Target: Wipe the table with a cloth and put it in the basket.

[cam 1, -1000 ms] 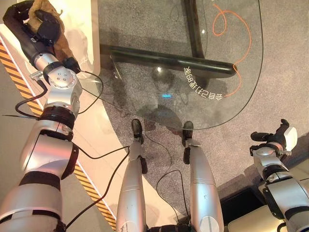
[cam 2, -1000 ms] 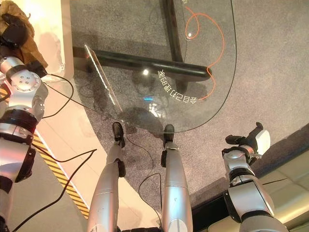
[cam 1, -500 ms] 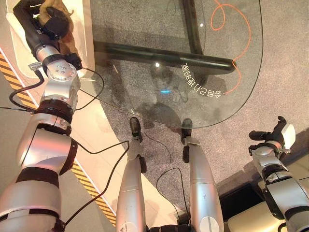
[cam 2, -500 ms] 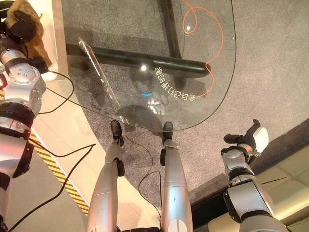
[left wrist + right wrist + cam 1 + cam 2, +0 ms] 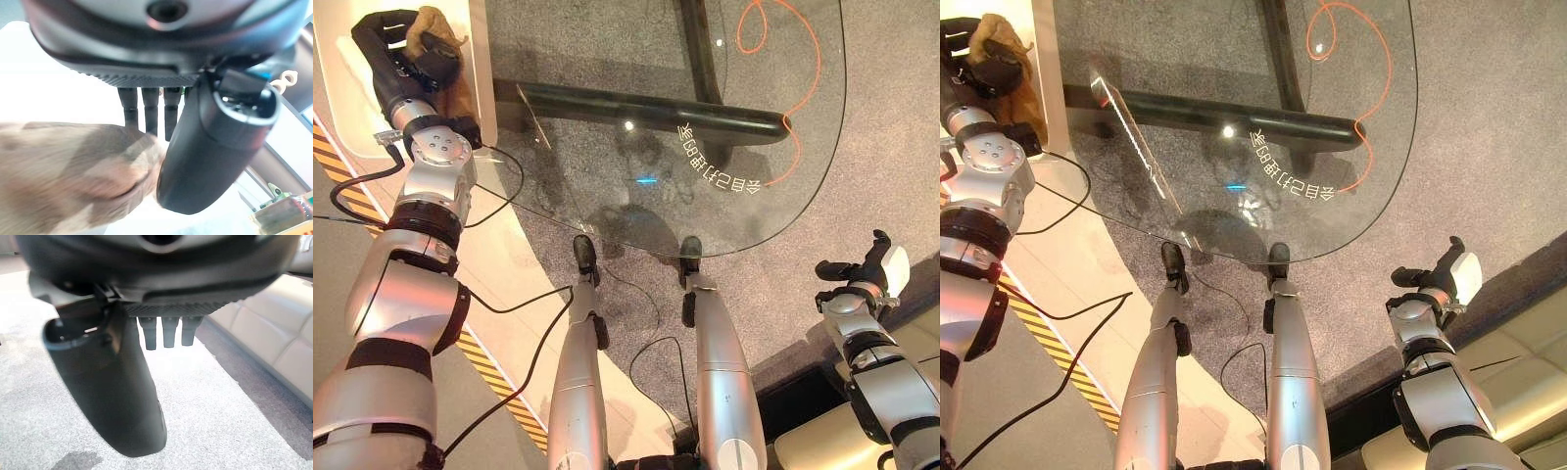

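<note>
A brown cloth (image 5: 434, 20) is bunched round my left hand (image 5: 433, 61) at the far left, over a white rounded basket (image 5: 335, 98) beside the table. In the left wrist view the cloth (image 5: 63, 171) lies against the fingers (image 5: 149, 110), with the thumb pressed next to it. The glass table (image 5: 607, 166) spreads across the middle, just right of the basket. My right hand (image 5: 867, 279) hangs low on the right over the grey carpet, fingers relaxed and holding nothing (image 5: 112, 396).
A black tubular frame (image 5: 646, 108) runs under the glass, and an orange cord (image 5: 803, 88) loops at its far right. A beige sofa (image 5: 1528, 352) sits at the lower right. Yellow-black striped tape (image 5: 489, 367) marks the floor on the left.
The camera has shifted, sliding the whole scene. My left hand, still holding the cloth, has edged closer to the basket's table-side wall. The right hand has stayed put.
</note>
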You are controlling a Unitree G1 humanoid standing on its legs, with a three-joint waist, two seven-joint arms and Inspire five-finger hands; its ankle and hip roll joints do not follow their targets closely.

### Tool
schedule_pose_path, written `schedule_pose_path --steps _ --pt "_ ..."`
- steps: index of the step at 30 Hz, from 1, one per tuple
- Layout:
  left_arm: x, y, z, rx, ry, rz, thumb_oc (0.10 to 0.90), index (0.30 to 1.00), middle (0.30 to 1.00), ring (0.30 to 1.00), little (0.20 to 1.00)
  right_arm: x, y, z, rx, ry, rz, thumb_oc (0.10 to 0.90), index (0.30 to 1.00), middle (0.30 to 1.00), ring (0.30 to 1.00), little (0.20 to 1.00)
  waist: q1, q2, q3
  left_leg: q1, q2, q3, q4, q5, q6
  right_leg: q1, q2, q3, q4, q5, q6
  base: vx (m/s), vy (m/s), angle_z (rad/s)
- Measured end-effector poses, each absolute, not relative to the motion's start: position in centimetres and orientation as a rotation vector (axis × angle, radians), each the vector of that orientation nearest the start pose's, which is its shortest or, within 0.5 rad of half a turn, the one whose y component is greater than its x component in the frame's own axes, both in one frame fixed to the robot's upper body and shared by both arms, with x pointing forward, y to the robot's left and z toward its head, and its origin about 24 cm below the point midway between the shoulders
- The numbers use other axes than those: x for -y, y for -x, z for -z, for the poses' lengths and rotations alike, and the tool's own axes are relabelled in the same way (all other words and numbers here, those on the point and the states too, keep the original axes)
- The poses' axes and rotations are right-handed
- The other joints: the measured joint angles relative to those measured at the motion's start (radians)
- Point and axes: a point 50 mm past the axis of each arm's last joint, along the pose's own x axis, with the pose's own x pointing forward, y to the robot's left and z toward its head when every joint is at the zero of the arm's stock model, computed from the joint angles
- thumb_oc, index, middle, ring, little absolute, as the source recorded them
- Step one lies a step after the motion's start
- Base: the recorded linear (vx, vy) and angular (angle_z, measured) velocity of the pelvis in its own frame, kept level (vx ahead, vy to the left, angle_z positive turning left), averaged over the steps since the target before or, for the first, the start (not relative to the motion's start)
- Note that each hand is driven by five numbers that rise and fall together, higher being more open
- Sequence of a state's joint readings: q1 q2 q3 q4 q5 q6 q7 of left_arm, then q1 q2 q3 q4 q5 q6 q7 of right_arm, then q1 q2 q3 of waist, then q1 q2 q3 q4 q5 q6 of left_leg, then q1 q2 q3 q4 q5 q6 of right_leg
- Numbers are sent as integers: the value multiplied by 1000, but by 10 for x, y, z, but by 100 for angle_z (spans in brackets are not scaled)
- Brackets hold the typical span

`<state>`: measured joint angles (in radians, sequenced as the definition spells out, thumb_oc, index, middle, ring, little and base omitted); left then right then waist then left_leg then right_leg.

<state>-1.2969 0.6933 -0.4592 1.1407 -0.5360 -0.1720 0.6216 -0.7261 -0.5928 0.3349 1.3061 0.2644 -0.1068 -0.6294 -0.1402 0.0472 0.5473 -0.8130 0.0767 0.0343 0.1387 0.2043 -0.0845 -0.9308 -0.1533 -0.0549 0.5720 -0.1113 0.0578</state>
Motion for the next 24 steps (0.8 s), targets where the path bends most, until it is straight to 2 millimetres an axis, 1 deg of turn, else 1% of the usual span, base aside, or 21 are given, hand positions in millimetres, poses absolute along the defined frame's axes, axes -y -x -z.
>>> schedule_pose_path --steps 6,24 --pt "-293 -388 -294 415 -228 -793 800 900 900 900 900 338 -318 -51 -311 619 833 800 900 900 900 900 0 0 0 0 4 2 1 0 0 0 6 2 -1 6 -2 -1 -1 -1" --pt "-293 -388 -295 415 -224 -797 800 900 900 900 900 337 -319 -52 -303 617 831 800 900 900 900 900 1 0 0 -2 5 3 1 1 -1 -2 6 2 -2 6 -2 -2 -4 0"
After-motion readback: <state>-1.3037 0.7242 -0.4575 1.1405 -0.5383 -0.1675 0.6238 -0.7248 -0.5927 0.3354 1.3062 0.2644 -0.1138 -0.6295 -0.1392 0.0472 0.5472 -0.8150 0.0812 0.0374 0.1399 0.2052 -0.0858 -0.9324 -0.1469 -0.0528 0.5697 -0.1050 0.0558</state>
